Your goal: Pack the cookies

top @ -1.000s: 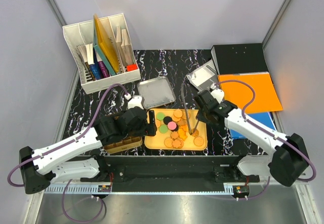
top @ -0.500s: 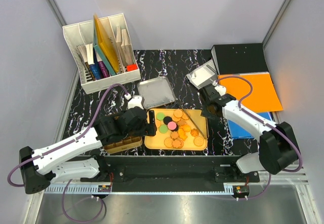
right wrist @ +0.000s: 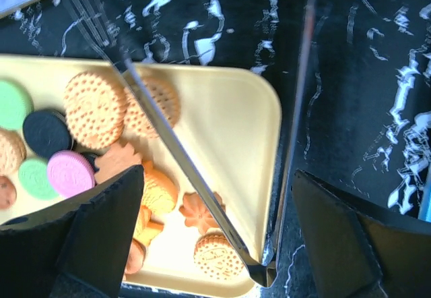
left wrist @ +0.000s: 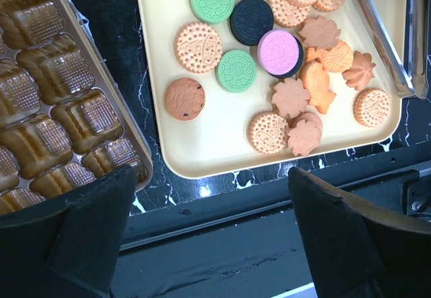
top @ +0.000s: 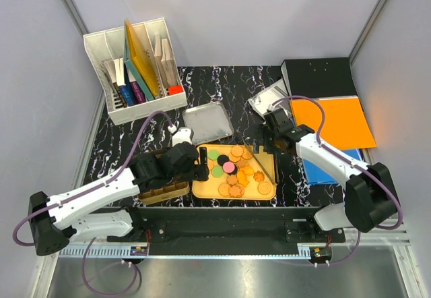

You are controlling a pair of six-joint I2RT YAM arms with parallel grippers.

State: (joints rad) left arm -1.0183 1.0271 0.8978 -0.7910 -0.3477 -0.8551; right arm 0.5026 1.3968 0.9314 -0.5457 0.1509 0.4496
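The cookies (top: 232,166) lie loose on a cream tray (top: 205,189): tan rounds, green, pink, dark and orange shaped ones (left wrist: 269,62) (right wrist: 94,109). Metal tongs (top: 264,166) rest spread in a V over the tray's right side (right wrist: 175,150), with nothing holding them. My right gripper (top: 267,145) hangs open just above them (right wrist: 219,207), its fingers on either side of the V. My left gripper (top: 201,165) is open at the tray's left edge, empty (left wrist: 215,244). A brown compartment tray (top: 163,191) (left wrist: 47,109) sits left of the cookie tray.
A silver lid (top: 209,123) lies behind the cookie tray. A white organizer (top: 138,69) with books stands at the back left. A black binder (top: 316,75), orange folder (top: 340,123) and blue folder (top: 337,166) fill the right side. A black rail (top: 222,214) runs along the near edge.
My right gripper has opened and let go of the tongs, which dropped from upright to lie spread on the tray. The right arm shifted only slightly. The left arm barely moved.
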